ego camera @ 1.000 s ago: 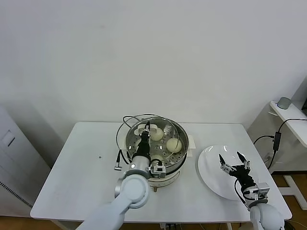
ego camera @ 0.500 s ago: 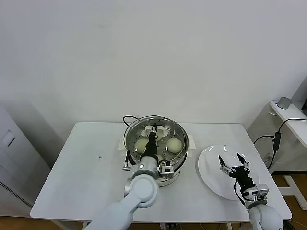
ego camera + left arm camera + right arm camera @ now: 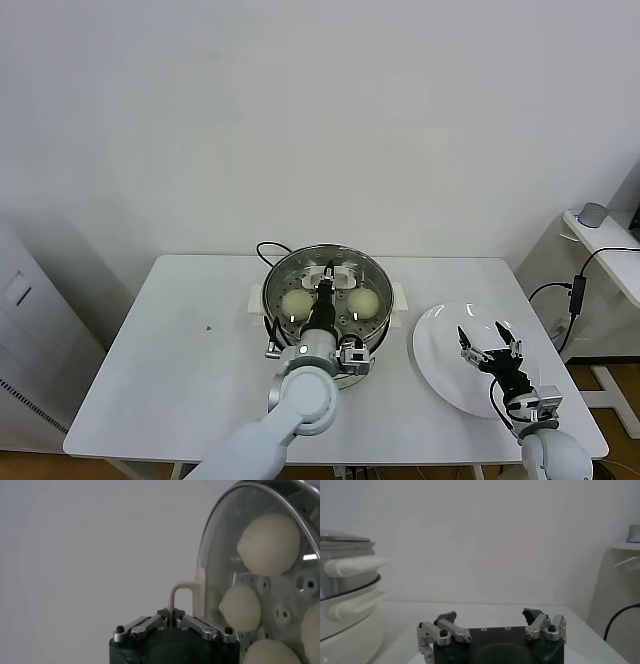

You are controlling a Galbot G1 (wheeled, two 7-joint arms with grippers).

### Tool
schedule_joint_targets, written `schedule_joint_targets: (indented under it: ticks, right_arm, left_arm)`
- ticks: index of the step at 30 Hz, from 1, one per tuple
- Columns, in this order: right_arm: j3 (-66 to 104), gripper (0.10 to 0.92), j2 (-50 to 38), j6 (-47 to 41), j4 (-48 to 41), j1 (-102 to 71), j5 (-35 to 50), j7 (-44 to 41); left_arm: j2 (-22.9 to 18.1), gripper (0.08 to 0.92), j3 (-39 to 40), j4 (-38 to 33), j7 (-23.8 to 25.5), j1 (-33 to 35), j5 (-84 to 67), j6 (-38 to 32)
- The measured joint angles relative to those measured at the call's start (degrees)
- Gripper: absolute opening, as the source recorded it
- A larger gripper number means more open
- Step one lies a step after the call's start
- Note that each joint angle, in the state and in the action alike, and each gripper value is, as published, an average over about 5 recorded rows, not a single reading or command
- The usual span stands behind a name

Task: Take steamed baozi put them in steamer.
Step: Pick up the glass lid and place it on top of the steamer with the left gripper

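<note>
The steel steamer point(image 3: 383, 287) stands at the table's middle on its white base. Two cream baozi point(image 3: 297, 302) point(image 3: 362, 300) show inside it in the head view; the left wrist view shows several baozi point(image 3: 268, 544) on the perforated tray behind the glass lid point(image 3: 212, 555). My left gripper point(image 3: 325, 285) point(image 3: 174, 613) is shut on the lid's cream handle point(image 3: 181, 591), with the lid over the steamer. Whether the lid rests on the rim I cannot tell. My right gripper point(image 3: 487, 343) point(image 3: 492, 618) hangs open and empty over the white plate point(image 3: 440, 368).
The steamer's black cord point(image 3: 268, 249) loops behind it at the back left. The plate lies at the front right, near the table edge. The steamer's white side handle point(image 3: 350, 566) shows off to the side in the right wrist view.
My left gripper has carried the lid rightwards, from tilted off the steamer's left side to centred over it. The right arm has stayed where it was.
</note>
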Motion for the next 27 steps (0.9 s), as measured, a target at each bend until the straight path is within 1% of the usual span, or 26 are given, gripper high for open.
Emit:
schedule_joint_targets:
  ticks: [8,11,19,23,27]
  right_arm:
    - [0.38,0.823,0.02,0.23,-0.04,-0.23,-0.05,-0.28]
    - [0.62,0.823,0.09,0.33,-0.09,-0.34,-0.06,-0.45]
    - [0.99,0.823,0.27,0.55,-0.43,-0.42,-0.15,-0.72]
    - [0.99,0.823,0.14,0.56,-0.55,-0.15,-0.17,-0.76]
    - [0.95,0.823,-0.06,0.55,-0.56,0.02,0.01,-0.89]
  left_arm:
    - [0.11,0.11,0.27,0.49,-0.52,-0.04,-0.97,0.52]
    - [0.37,0.146,0.52,0.39,-0.78,0.01,-1.35,1.0]
    - [1.6,0.374,0.18,-1.56,-0.74,1.03,-3.4,1.74]
    - [2.75,0.487,-0.93,-4.82,0.35,1.95,-7.55,1.04]
    - [4.3,0.599,-2.86,-9.38,1.9,2.79,-16.01,-0.31]
